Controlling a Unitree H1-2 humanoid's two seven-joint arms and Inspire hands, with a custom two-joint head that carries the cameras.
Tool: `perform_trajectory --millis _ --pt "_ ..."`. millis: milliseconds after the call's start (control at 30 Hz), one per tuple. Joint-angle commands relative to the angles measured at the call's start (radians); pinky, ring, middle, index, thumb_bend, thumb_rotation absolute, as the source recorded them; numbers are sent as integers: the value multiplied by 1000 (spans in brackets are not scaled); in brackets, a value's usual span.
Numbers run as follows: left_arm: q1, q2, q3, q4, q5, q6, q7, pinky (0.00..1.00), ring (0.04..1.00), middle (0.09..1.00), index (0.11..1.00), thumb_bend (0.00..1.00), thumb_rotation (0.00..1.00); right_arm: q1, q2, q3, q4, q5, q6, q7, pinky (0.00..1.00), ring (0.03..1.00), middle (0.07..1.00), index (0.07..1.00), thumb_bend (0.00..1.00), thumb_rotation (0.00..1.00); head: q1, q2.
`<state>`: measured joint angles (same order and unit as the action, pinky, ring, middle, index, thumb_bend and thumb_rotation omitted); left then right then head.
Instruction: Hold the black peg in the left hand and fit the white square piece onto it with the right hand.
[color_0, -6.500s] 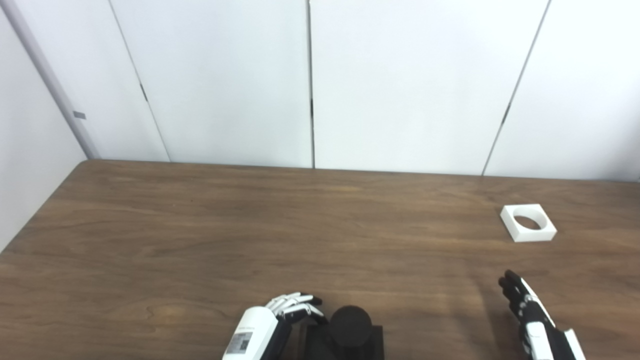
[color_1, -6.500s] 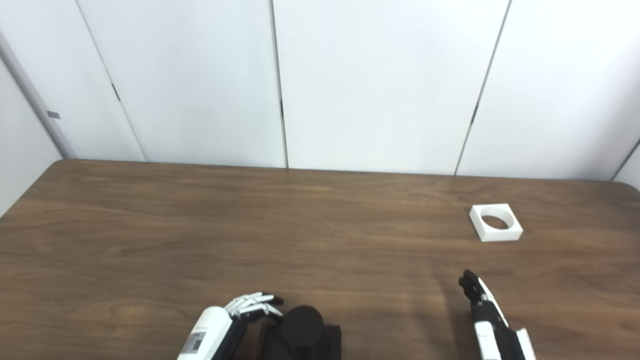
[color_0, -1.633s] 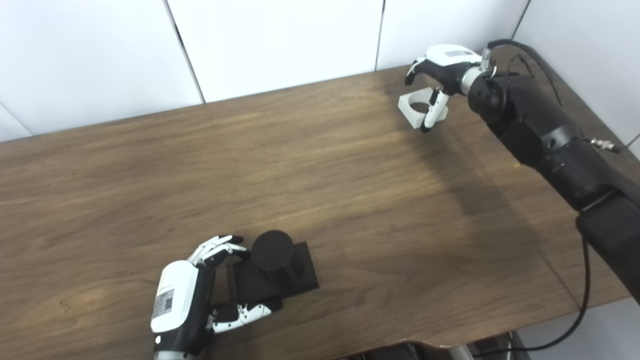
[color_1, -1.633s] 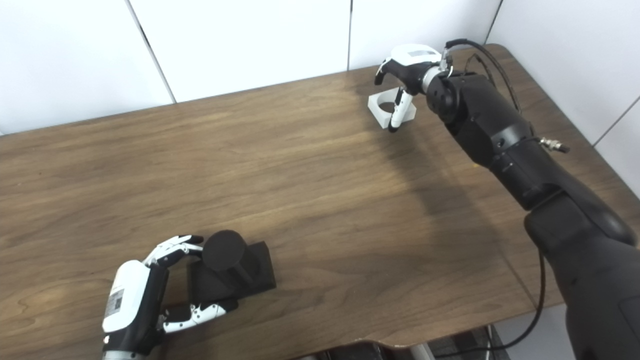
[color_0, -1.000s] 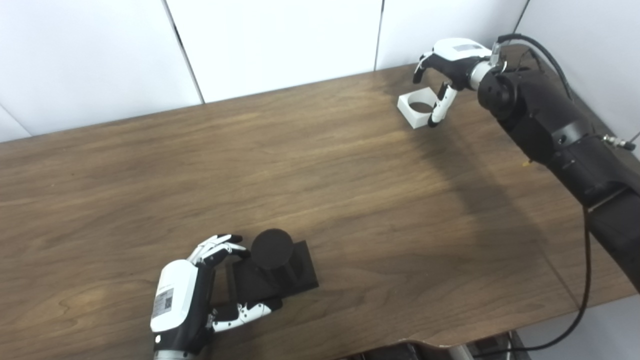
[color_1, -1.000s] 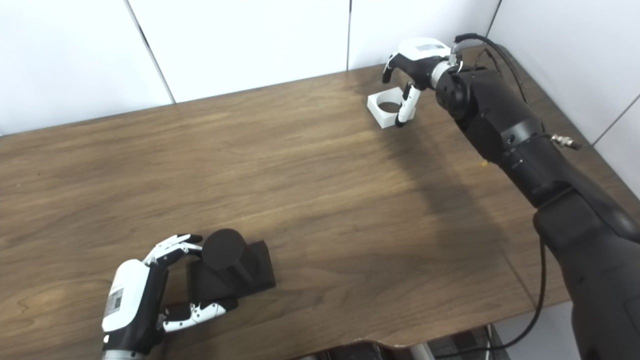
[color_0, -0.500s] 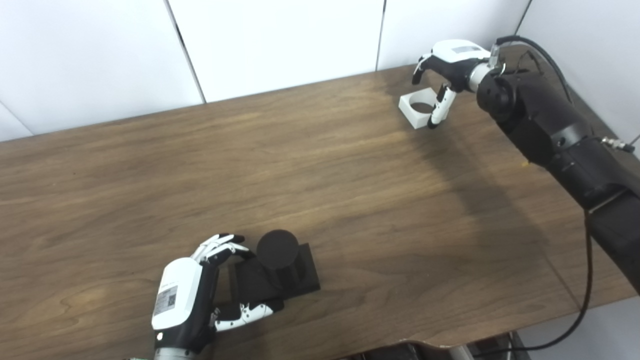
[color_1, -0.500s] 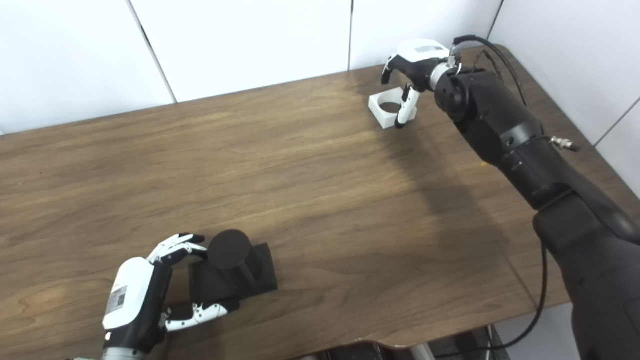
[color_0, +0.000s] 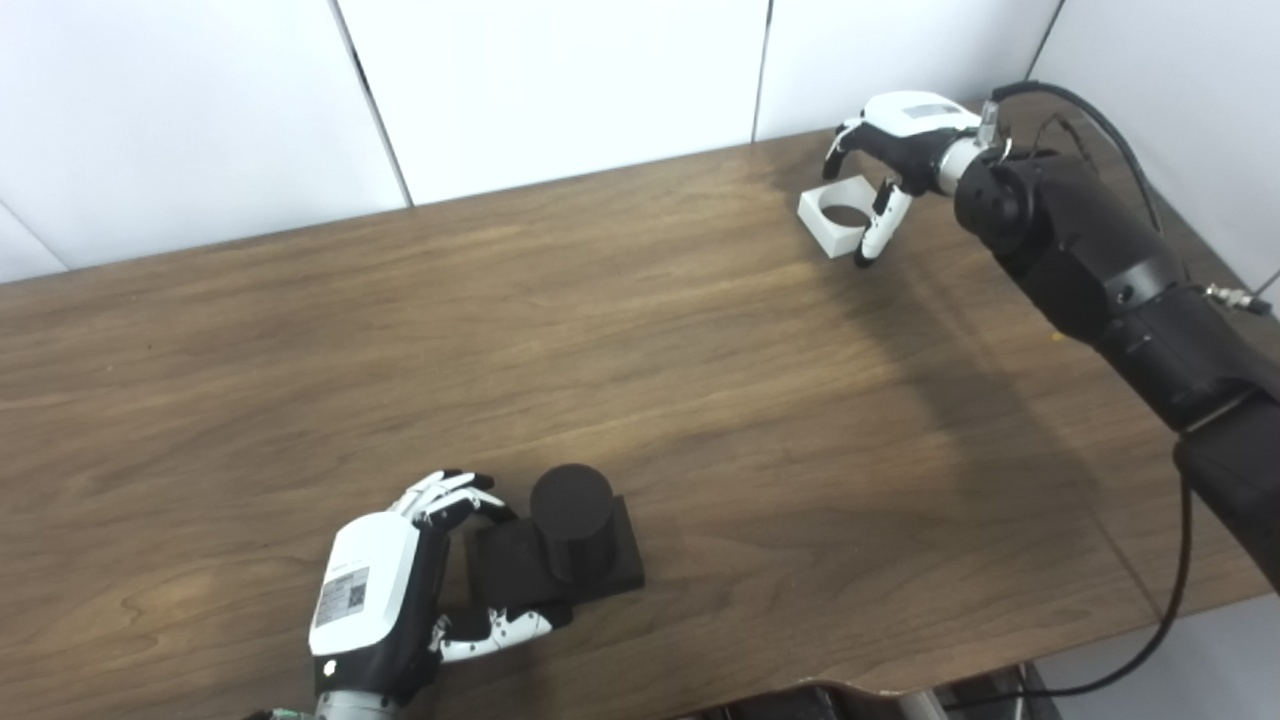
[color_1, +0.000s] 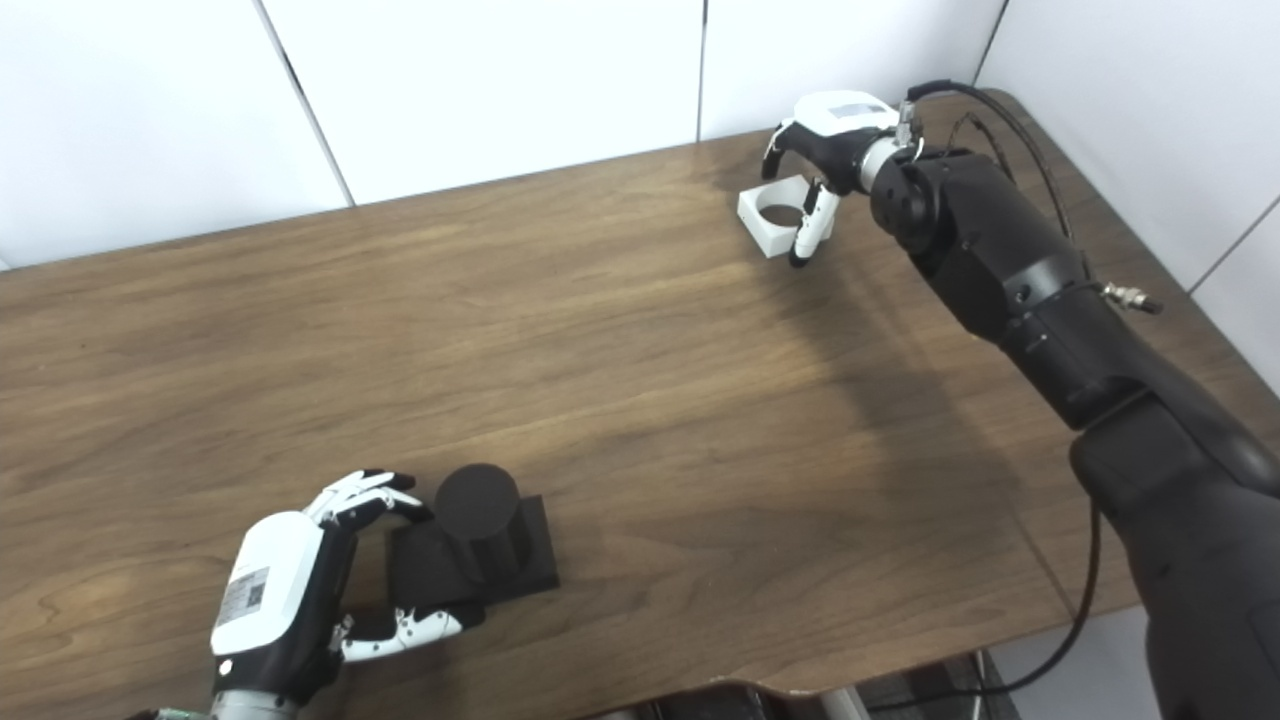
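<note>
Currently left robot hand (color_0: 385, 600) wrapped around square base of black peg (color_0: 570, 508): fingers (color_0: 448, 492) at far edge, thumb at near edge, peg upright on desk (color_0: 620, 350). Right robot hand (color_0: 890, 140) arched over white square piece (color_0: 838, 215), fingers curled, thumb beside its near-right edge; contact cannot be confirmed. Piece lies flat, under right palm. Right eye view shows desk's far right corner more fully; otherwise same content.

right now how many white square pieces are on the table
1. The white square piece lies at the table's far right corner, under the right hand. No others show.
</note>
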<state>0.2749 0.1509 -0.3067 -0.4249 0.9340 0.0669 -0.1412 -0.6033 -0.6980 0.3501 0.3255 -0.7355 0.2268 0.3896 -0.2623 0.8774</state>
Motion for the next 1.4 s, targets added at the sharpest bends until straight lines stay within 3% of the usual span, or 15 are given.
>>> perform_trajectory --millis 0,367,1367 --pt "10 5 -2 22 12 35 -36 774 849 779 488 515 49 -35 -18 -20 -20 -1 -18 -17 1000 1000 939 729 919 157 12 6" --pt "-9 14 4 66 4 18 -7 793 839 771 488 514 48 -30 -6 -18 -30 -5 -12 -19 1000 1000 937 732 919 163 23 10" --pt "-2 9 3 36 13 32 -22 777 844 778 489 513 51 -28 -28 -16 -17 -36 -42 -20 1000 1000 910 708 900 152 24 18"
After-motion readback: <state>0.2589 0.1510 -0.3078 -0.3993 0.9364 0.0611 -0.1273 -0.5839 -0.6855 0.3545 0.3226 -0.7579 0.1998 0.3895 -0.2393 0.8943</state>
